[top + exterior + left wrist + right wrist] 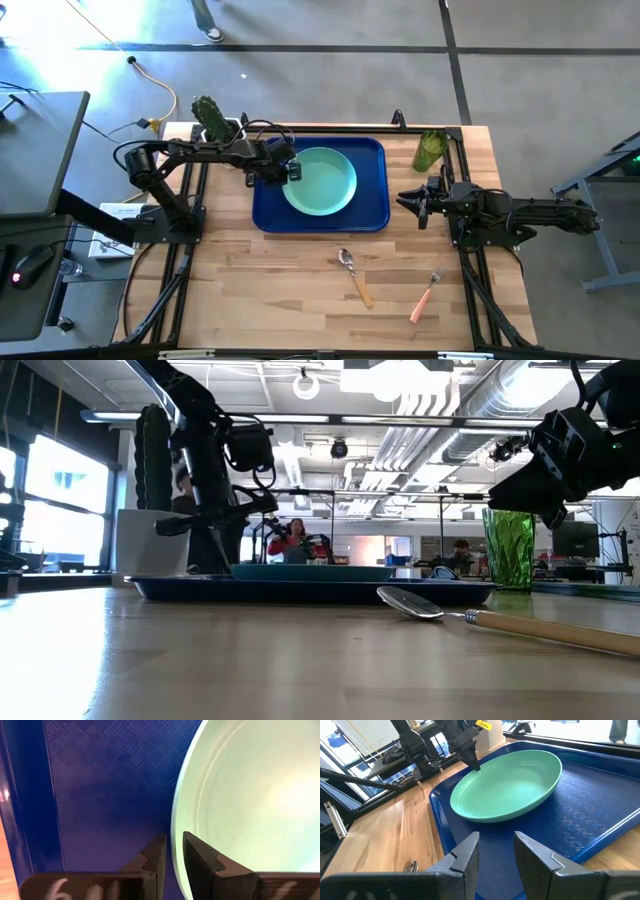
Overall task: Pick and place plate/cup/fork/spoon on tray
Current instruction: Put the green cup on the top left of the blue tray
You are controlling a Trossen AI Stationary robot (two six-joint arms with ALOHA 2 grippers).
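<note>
The mint-green plate [320, 180] lies flat in the dark blue tray [375, 215] at the table's far middle. My left gripper [290, 172] stands over the plate's left edge, part open around its rim. The green cup [430, 150] stands upright on the table right of the tray. On the near half of the table lie the spoon [355, 275] and, to its right, the fork [425, 295]. My right gripper [408, 200] hovers open just right of the tray with nothing between its fingers. My left gripper straddles the plate's rim [176, 827] on the side toward the table's left, one finger [155, 852] outside the rim and one finger [200, 855] over the plate's inside. The fingers come steeply from above, slanting in from the left. The plate's underside rests on the tray.
A green cactus in a white pot [210, 118] stands at the far left corner, behind the left arm. Black frame rails [185, 250] run along the table's left and right sides. Bare wood lies between the tray and the near edge, around the spoon and fork.
</note>
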